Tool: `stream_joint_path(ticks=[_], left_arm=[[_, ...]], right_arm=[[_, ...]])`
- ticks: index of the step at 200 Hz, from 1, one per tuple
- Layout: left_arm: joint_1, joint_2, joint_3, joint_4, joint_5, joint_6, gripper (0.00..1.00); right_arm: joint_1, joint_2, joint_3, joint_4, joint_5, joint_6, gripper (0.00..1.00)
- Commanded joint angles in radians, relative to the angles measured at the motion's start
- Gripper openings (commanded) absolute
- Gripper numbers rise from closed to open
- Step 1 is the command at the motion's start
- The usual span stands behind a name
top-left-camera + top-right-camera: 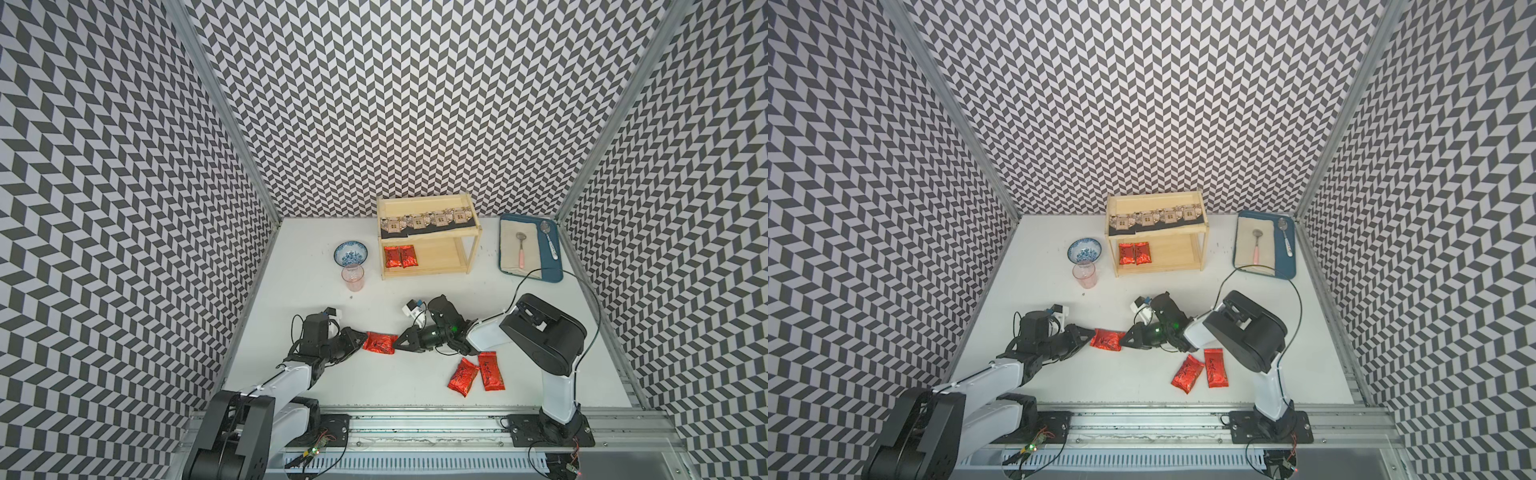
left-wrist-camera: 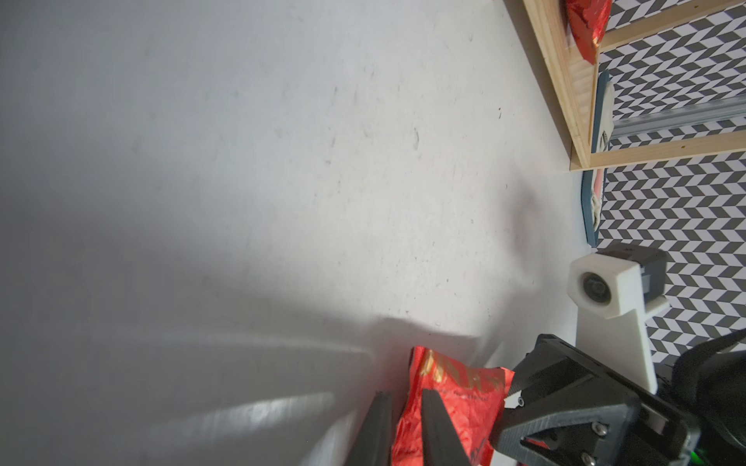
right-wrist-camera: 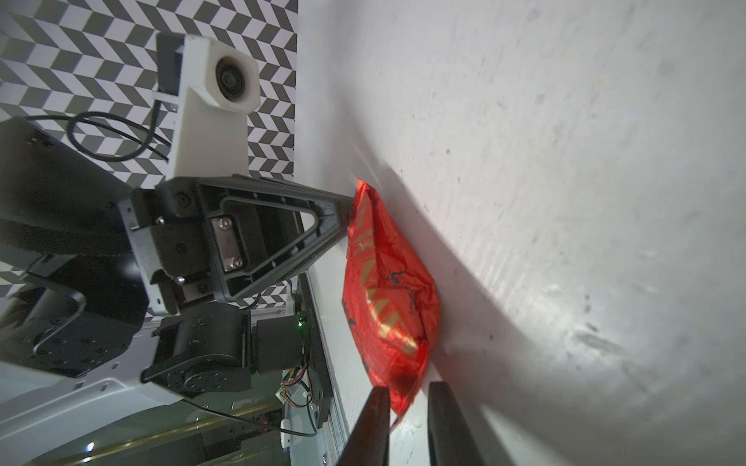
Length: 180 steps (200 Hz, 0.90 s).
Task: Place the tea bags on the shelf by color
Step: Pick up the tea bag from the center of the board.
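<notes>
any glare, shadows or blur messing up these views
Left wrist view: heavy shadow across the table, a glare streak beside the left claw. Right wrist view: dark shadow beside the red bag, its foil glinting. Both top views: sharp and evenly lit.

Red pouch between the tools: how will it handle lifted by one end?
Likely floppy: the red pouch is crinkled and puffy, so it may sag from the left tool. Probably light, mostly air. Glossy foil could slip from an edge pinch.
</notes>
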<state>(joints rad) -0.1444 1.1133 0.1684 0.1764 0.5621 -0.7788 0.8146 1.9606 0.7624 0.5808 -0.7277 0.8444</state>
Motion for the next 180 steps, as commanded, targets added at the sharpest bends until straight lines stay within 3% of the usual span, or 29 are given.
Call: stream_joint_path(ticks=[1,43,77,136,180], left_arm=[[-0.006,0.0,-0.007,0.023,0.002,0.015,0.18],[-0.007,-0.012,-0.007,0.023,0.005,0.016,0.18],[-0.006,-0.044,-0.001,0.019,0.019,0.017,0.21],[-0.012,-0.12,-0.036,0.139,0.108,-0.013,0.22],[-0.037,-0.13,-0.031,0.176,0.128,-0.023,0.28]], right_arm=[[-0.008,0.018,0.012,0.059,-0.009,0.015,0.17],[-0.017,0.019,-0.003,0.098,-0.027,0.031,0.0],[-0.05,-0.023,-0.035,0.129,-0.053,0.025,0.0],[-0.12,-0.068,-0.057,0.087,-0.202,-0.046,0.0],[-0.144,-0.101,-0.051,0.017,-0.22,-0.09,0.0]])
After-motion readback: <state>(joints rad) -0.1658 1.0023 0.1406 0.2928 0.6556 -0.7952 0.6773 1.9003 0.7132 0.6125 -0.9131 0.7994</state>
